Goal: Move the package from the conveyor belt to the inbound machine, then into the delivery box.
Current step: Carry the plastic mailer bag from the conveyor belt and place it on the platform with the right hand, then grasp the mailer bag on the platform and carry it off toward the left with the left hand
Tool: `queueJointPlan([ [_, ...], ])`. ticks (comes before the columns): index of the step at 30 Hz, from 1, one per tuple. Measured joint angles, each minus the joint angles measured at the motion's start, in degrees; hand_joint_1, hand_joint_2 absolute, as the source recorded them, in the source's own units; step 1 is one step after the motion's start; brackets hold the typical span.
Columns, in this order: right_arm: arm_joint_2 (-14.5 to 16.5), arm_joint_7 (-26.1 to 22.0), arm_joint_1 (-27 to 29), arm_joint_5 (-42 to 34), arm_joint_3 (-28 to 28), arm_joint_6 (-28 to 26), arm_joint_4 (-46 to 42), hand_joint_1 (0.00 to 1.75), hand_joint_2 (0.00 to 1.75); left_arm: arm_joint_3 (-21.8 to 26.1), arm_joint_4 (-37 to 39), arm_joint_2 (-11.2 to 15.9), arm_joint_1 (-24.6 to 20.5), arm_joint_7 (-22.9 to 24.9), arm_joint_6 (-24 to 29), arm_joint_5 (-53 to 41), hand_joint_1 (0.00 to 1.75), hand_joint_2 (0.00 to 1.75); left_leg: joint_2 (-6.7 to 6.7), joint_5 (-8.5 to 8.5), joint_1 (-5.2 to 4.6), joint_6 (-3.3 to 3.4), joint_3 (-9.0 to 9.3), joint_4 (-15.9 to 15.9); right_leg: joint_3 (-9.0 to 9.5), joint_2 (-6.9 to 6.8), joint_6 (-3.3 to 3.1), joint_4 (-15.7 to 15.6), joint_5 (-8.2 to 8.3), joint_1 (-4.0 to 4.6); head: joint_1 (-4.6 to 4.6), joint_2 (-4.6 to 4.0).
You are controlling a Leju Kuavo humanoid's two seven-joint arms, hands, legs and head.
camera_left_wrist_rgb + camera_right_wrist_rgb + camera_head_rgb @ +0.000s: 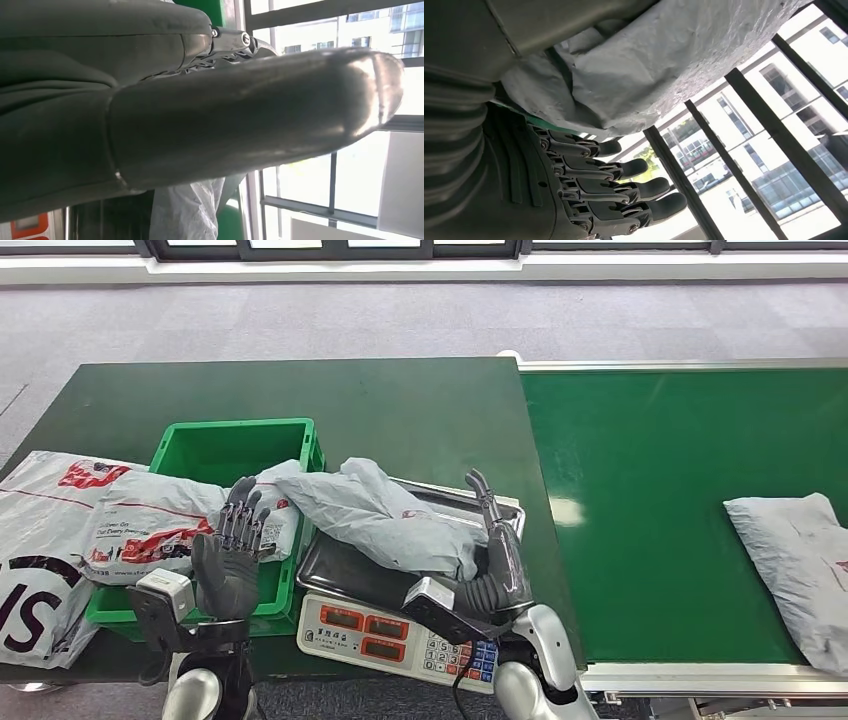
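Observation:
A crumpled grey package (385, 515) lies on the metal tray (335, 570) of the weighing scale (390, 635), its left end draped over the rim of the green crate (235, 435). My right hand (500, 550) stands at the package's right end with its fingers (624, 190) stretched straight; the grey package (649, 65) lies between thumb and fingers, ungripped. Held upright over the crate's near edge, my left hand (232, 550) has its fingers spread and holds nothing. Its thumb (250, 110) looms large in the left wrist view, with the grey package (185, 210) behind it.
White printed mail bags (150, 520) fill the crate's near half, and a larger white bag (40, 550) lies left of it. On the green conveyor belt (650, 470), another grey package (800, 560) rests at the far right. Grey floor and windows lie beyond the table.

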Motion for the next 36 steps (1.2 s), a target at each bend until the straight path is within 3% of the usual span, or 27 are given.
queueJointPlan([
  [7, -0.3, 0.3, 1.2, 0.3, 0.1, 0.6, -2.7, 0.00, 1.75, 0.0, -0.6, 0.0, 0.2, 0.4, 0.3, -0.3, 0.00, 0.00, 0.00, 0.00, 0.00, 0.00, 0.00, 0.0, 0.01, 0.00, 0.00, 0.0, 0.00, 0.00, 0.00, 0.01],
  [16, -1.6, 4.4, 4.1, -2.5, -1.3, 3.1, -9.7, 0.00, 1.75, 0.0, -1.8, 0.2, 2.5, 3.6, 3.2, -4.6, 0.00, 0.00, -0.01, -0.02, -0.02, 0.02, -0.02, 0.0, -0.01, 0.00, 0.02, 0.0, -0.02, -0.02, 0.00, 0.00],
  [25, -3.1, 15.1, 6.9, 1.8, -7.5, 10.6, -11.6, 0.00, 1.75, -1.0, -1.4, 0.2, 2.1, 10.6, 3.7, -9.6, 0.00, 0.00, -0.01, -0.01, -0.03, 0.03, -0.01, 0.0, -0.01, -0.04, 0.04, 0.0, 0.01, -0.04, 0.00, 0.00],
  [30, -3.2, 14.5, 10.1, 0.6, -12.7, 9.7, -13.6, 0.00, 1.75, -1.6, -0.9, 0.2, 1.9, 11.3, 3.4, -9.7, 0.00, 0.00, 0.01, -0.05, -0.05, 0.06, -0.02, 0.0, -0.04, -0.01, 0.05, 0.0, 0.01, -0.06, 0.00, 0.00],
  [36, -3.2, 14.5, 11.4, 0.4, -14.5, 10.6, -15.1, 0.00, 1.75, -1.7, -0.8, 0.2, 1.9, 11.3, 3.1, -9.7, 0.00, 0.00, 0.02, -0.07, -0.05, 0.08, -0.02, 0.0, -0.06, 0.00, 0.06, 0.0, 0.00, -0.06, 0.00, 0.00],
])
